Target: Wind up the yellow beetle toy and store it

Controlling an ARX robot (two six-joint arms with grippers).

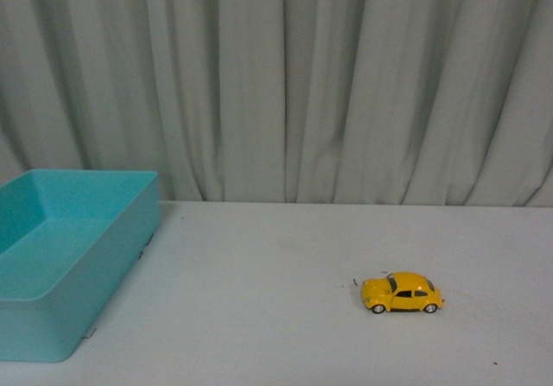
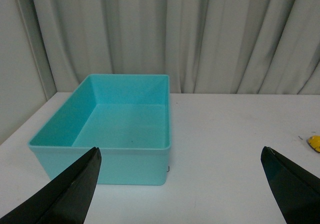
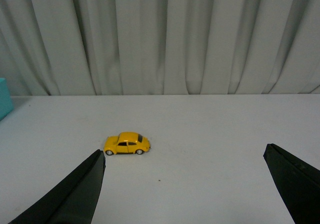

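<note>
The yellow beetle toy (image 1: 403, 292) stands on its wheels on the white table, right of centre in the front view, side-on with its nose to the left. The right wrist view shows it (image 3: 127, 143) ahead of my right gripper (image 3: 184, 156), beyond one black finger (image 3: 75, 194); the jaws are open and empty. My left gripper (image 2: 180, 154) is open too, facing the teal bin (image 2: 120, 154). Only a sliver of the toy (image 2: 315, 143) shows at that view's edge. Neither arm appears in the front view.
The open teal plastic bin (image 1: 52, 317) sits at the table's left and holds nothing I can see. A grey pleated curtain (image 1: 285, 84) hangs behind the table's far edge. A small dark speck (image 3: 159, 180) lies on the table near the toy.
</note>
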